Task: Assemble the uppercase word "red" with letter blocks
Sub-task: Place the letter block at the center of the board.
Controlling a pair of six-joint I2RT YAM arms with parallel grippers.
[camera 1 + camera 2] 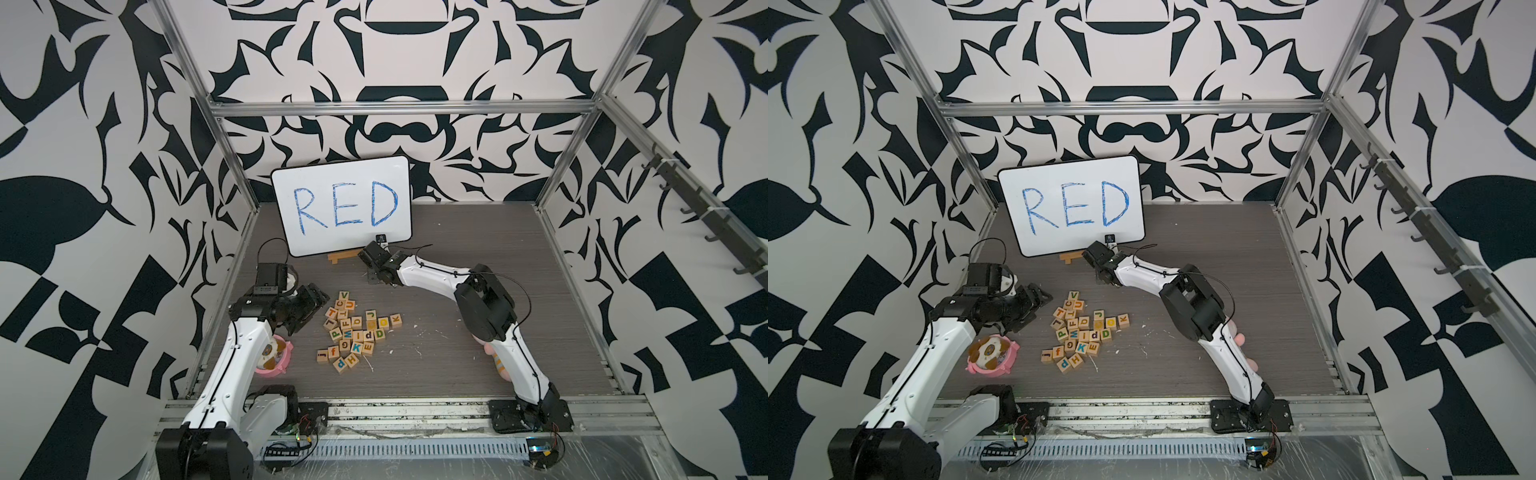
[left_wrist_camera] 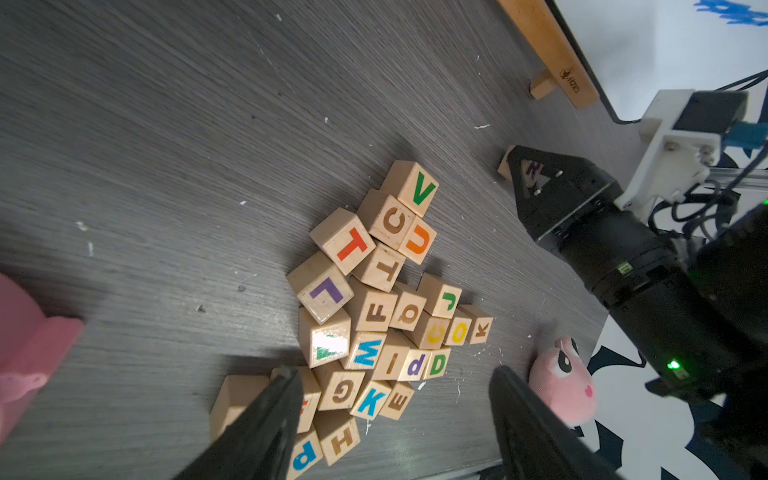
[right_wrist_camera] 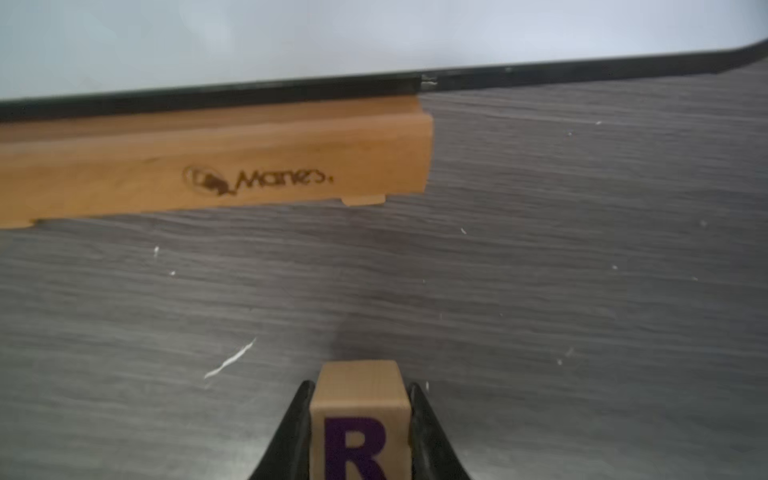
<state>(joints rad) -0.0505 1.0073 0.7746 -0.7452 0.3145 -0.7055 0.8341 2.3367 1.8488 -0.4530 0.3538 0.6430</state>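
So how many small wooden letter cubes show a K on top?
2. The pale wooden cube with a blue K lies in the near part of the pile; the one with a brown K sits at its right edge. More may be hidden.

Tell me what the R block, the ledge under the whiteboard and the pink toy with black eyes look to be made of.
R block: pale wood, matte and seemingly unvarnished, with faint grain and a printed purple letter.
Ledge: light wood with a smooth finish; the logo looks burnt in.
Pink toy: probably plush fabric, judging by its soft, fuzzy, rounded surface; the eyes may be stitched or printed.
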